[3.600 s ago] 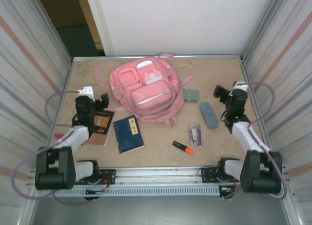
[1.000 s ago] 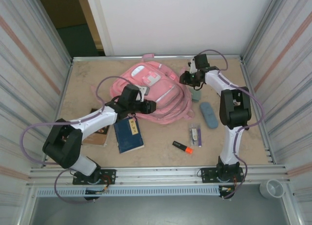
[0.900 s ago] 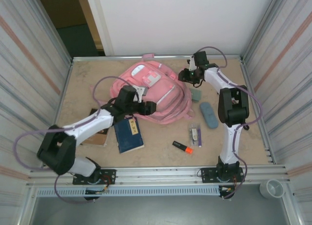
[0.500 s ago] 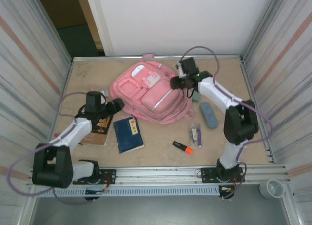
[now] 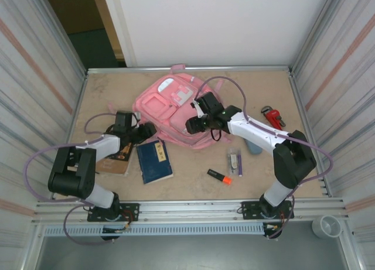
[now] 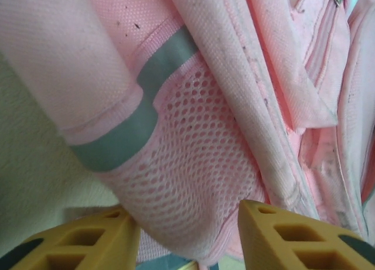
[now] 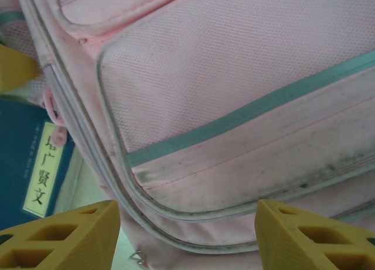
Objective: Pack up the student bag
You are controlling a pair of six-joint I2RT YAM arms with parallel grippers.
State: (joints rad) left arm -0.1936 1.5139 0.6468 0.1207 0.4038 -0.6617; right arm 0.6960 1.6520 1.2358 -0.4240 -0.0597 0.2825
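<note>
- At the near-left flank of the student bag [image 5: 161, 103], the left gripper [image 6: 187, 226] has its yellow fingers spread. The mesh side pocket [image 6: 193, 176] bulges between them and nothing is pinched. If it closes here, it may catch only loose mesh, which would stretch or slip rather than steady the pack.
- Just beside the bag's near edge lies the blue book [image 5: 154, 160]. A tug on the bag could drag fabric over the book and bury it.
- Mid-table, toward the back, the pink bag lies flat with its front pockets up and its zips apparently closed. By that reading, nothing goes in until one is opened.
- Over the front pocket [image 7: 234, 88], the right gripper [image 7: 187, 223] hovers partly open and empty. The pink zip pull [image 7: 50, 113] sits off toward its left finger, so a straight drop would likely press on cloth and miss the pull.
- Further right, the orange highlighter [image 5: 220, 177] and the red pipe wrench [image 5: 272, 115] lie well apart. A careless sweep of the right arm could knock either one.
</note>
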